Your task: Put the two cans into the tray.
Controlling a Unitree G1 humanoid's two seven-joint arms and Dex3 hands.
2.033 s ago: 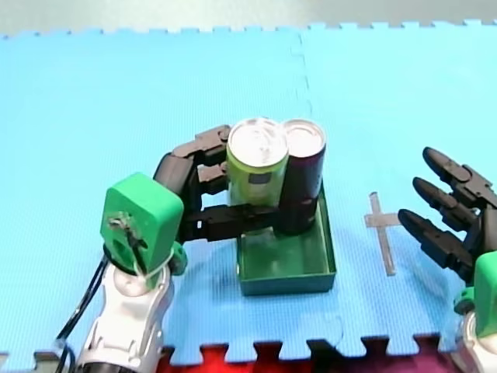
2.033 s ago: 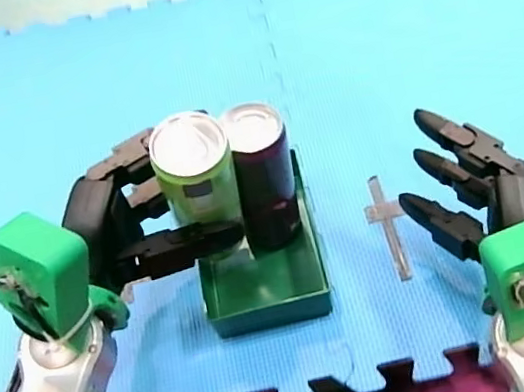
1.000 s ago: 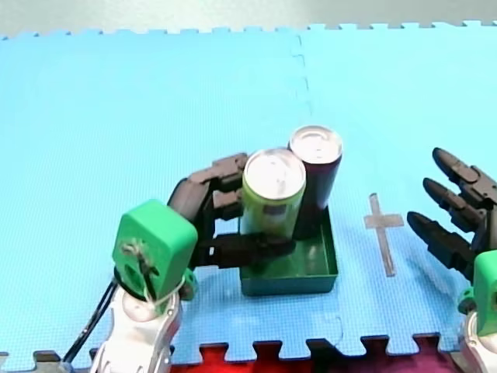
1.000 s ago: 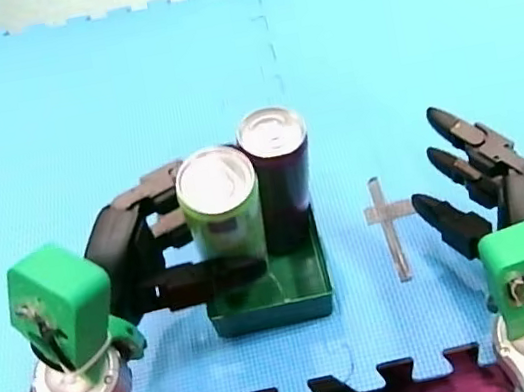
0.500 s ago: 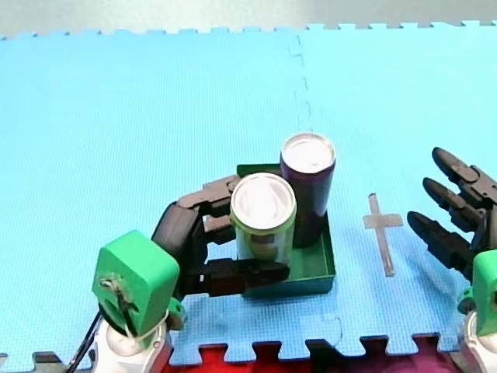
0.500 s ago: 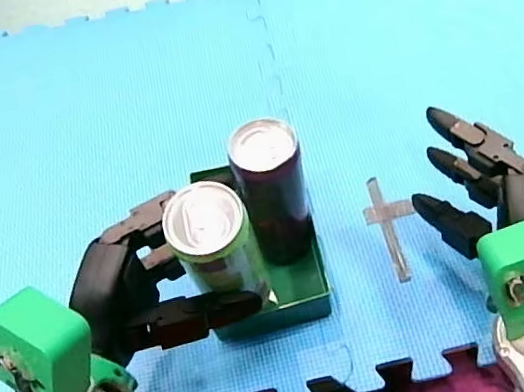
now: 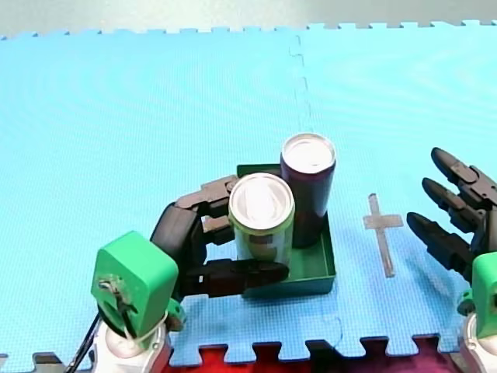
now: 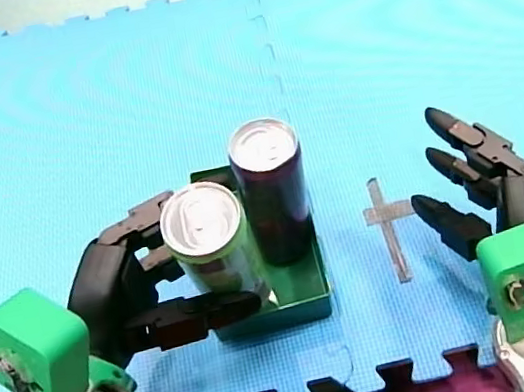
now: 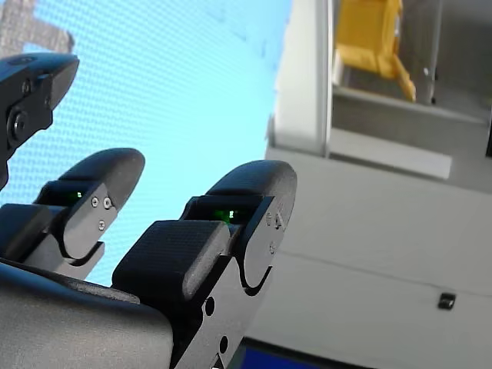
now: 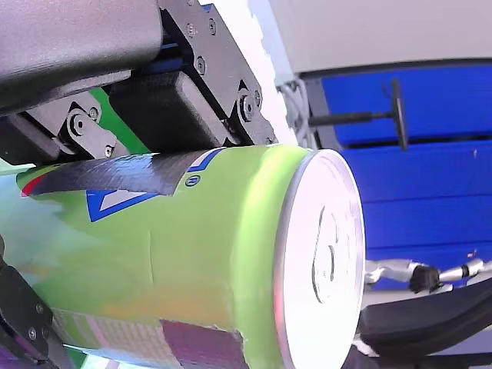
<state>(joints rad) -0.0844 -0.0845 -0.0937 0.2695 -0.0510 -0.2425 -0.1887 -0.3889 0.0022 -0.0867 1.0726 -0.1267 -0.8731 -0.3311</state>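
Note:
A green tray (image 7: 322, 264) sits on the blue mat near the front edge. Inside it stand two upright cans: a dark purple can (image 7: 307, 190) at the back right and a light green can (image 7: 262, 219) at the front left. My left hand (image 7: 213, 249) is shut on the green can, fingers behind it and thumb across its front. The second wrist view shows that same green can (image 10: 200, 254) close up between the fingers. My right hand (image 7: 454, 221) hovers over the mat to the right of the tray, holding nothing.
A grey tape cross (image 7: 382, 233) lies on the mat between the tray and my right hand. The mat's jigsaw front edge (image 7: 311, 346) runs just below the tray. A seam (image 7: 301, 85) runs back from the tray.
My left hand carried the green can toward me within the tray beside the purple can. In the last half second almost nothing moved. The right hand stayed put.

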